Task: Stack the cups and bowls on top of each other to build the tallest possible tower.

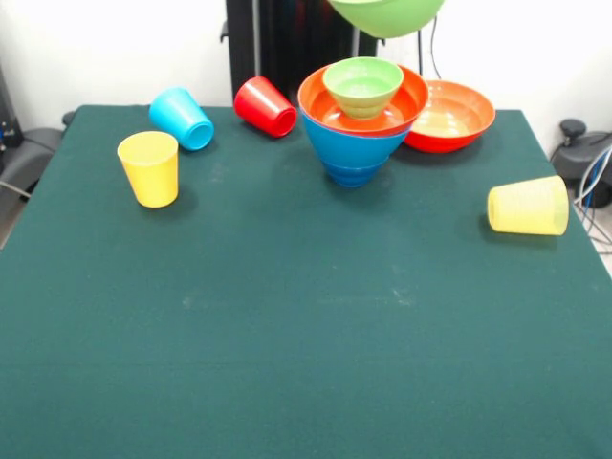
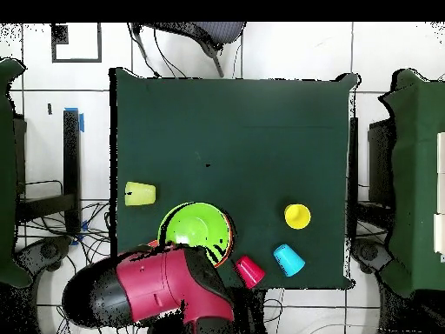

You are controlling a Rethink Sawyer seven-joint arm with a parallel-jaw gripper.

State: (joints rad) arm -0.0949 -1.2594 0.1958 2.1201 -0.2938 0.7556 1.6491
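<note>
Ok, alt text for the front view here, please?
A big green bowl hangs above a tower of blue, orange-red and small green bowls on a green table. An orange-red bowl sits beside it; yellow, light blue, red and ribbed cups lie scattered.

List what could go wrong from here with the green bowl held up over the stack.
1. The big green bowl hangs high above the tower; dropped off-centre, it may hit a rim and slide off.
2. The small green bowl already sits on top, so the big one may perch on it and rock.
3. The tower rests on the blue bowl's narrow foot; a hard landing might tip it toward the loose orange bowl.
</note>
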